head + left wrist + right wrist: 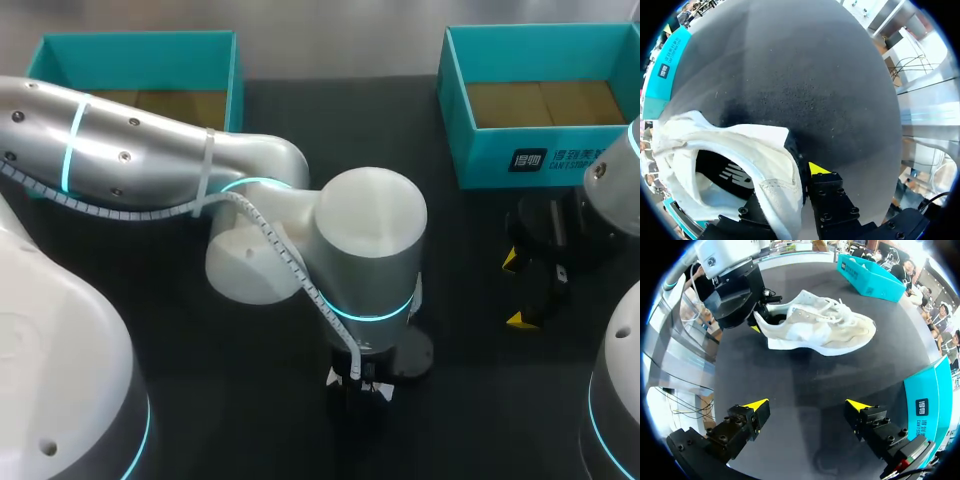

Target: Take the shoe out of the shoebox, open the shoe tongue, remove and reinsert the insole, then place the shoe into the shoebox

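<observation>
On the black table [805, 382], left gripper [760, 322] clamps the shoe [820, 327] by its heel; right gripper [807, 405] open

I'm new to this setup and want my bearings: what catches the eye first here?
The cream shoe lies on its sole on the black table, its heel pinched by the left gripper. Teal boxes stand at the table's far left and far right, and the right gripper hangs open, apart from the shoe.
</observation>
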